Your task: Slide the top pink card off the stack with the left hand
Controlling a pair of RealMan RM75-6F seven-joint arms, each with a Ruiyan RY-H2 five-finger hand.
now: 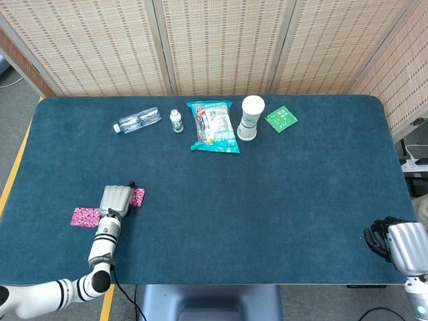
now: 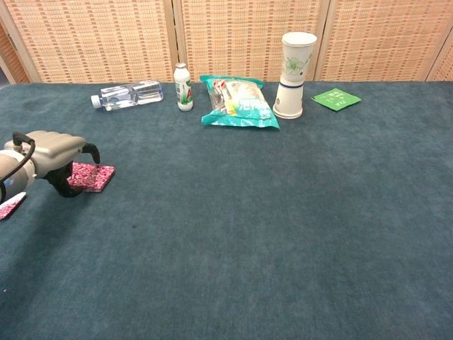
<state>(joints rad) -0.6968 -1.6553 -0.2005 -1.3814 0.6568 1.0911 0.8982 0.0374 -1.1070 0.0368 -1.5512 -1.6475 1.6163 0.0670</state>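
Teal felt covered the table (image 1: 267, 200), which stood before woven cane screens (image 1: 221, 40). Near the front left corner, the left hand (image 1: 115, 200) lay palm down over a small stack of pink patterned cards (image 2: 92, 176), its grey back uppermost and its dark fingers (image 2: 67, 185) curled down onto the stack's near edge; whether it was pressing on the top card or only resting there could not be told, so its grasp was unclear. In the head view the stack (image 1: 137, 196) peeked out at the right side of the hand. Just to the left of the hand, and apart from the stack, a single pink card (image 1: 85, 217) lay flat on the felt; the chest view caught only its tip (image 2: 10, 207) at the left edge of the frame. The right hand (image 1: 394, 243) sat at the front right edge of the table, well apart from everything else, its dark fingers curled in with nothing in them. Along the far side, from left to right, lay a clear plastic bottle (image 1: 137, 120) on its side, a small white bottle (image 1: 176, 121) standing upright, a teal snack bag (image 1: 214, 126) lying flat, 2 white paper cups (image 1: 251, 117) standing base to base, and a green packet (image 1: 281, 119) flat on the felt.
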